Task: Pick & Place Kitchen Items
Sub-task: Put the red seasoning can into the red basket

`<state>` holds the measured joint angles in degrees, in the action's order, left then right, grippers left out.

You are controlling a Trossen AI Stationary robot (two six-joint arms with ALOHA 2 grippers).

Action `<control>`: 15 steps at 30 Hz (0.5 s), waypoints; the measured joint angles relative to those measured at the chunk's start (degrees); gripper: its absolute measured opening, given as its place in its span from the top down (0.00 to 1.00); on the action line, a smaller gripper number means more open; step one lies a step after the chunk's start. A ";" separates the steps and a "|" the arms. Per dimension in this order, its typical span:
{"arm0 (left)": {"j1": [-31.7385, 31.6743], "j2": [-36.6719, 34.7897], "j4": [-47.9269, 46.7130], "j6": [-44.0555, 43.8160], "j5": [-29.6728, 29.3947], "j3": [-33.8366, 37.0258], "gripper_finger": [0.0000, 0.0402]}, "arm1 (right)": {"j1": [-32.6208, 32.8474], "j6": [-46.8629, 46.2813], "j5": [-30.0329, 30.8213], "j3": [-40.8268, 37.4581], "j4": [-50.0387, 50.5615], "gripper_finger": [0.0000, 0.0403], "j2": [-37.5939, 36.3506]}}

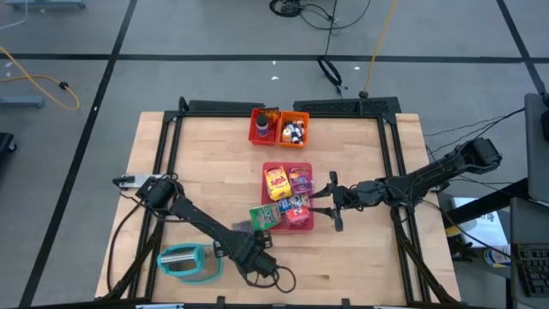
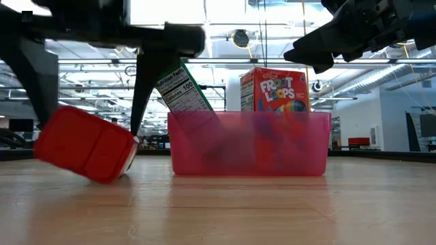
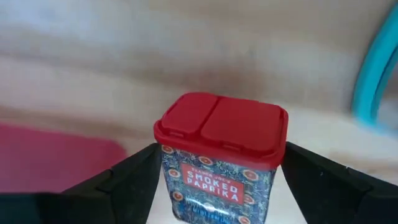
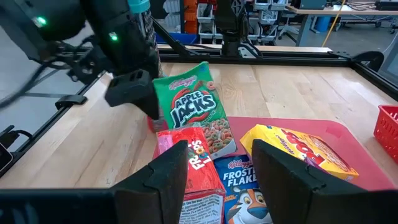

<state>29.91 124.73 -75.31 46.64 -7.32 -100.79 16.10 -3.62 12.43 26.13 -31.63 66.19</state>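
Left wrist view showed the paprika tin (image 3: 217, 155) sitting between the left gripper (image 3: 217, 205) fingers, one dark finger (image 3: 121, 183) on each side. They looked close against the tin, but whether they were actually pressing on it could not be told. From the low view, the tin (image 2: 85, 144) was tilted, one lower edge on the worktop (image 2: 218, 211), just beside the pink tray (image 2: 248, 146).

The main risk was the tin slipping or rolling. If the fingers closed on it while it sat askew, it could twist out of the grip and tip onto its side. If they let go, it could topple against the tray wall.

A second risk was the green Apple Jacks box (image 4: 193, 115), which leaned over the tray edge nearest the left arm. A careless lift or swing of the left gripper (image 1: 257, 256) could knock it flat or out of the tray.

The right gripper (image 4: 239, 180) hovered over the tray with fingers apart and nothing between them, above the Froot Loops box (image 4: 196, 174) and Frosted Flakes box (image 4: 242, 193). In the high view, the right gripper (image 1: 330, 204) and the left arm were close to the same tray (image 1: 268, 168), so both moving at once could bring them into contact.
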 joint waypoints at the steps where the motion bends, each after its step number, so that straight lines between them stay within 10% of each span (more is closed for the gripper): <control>1: -0.06 -0.05 0.18 0.52 -0.91 0.66 0.20 | -0.01 0.00 0.00 0.00 -0.01 0.58 0.00; 15: -1.05 -0.20 2.68 5.39 -0.09 1.11 0.17 | -0.06 0.00 4.13 0.00 0.16 0.58 -0.02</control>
<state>28.86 124.53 -72.62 52.02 -7.42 -99.68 16.03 -3.62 16.55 26.13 -31.46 66.17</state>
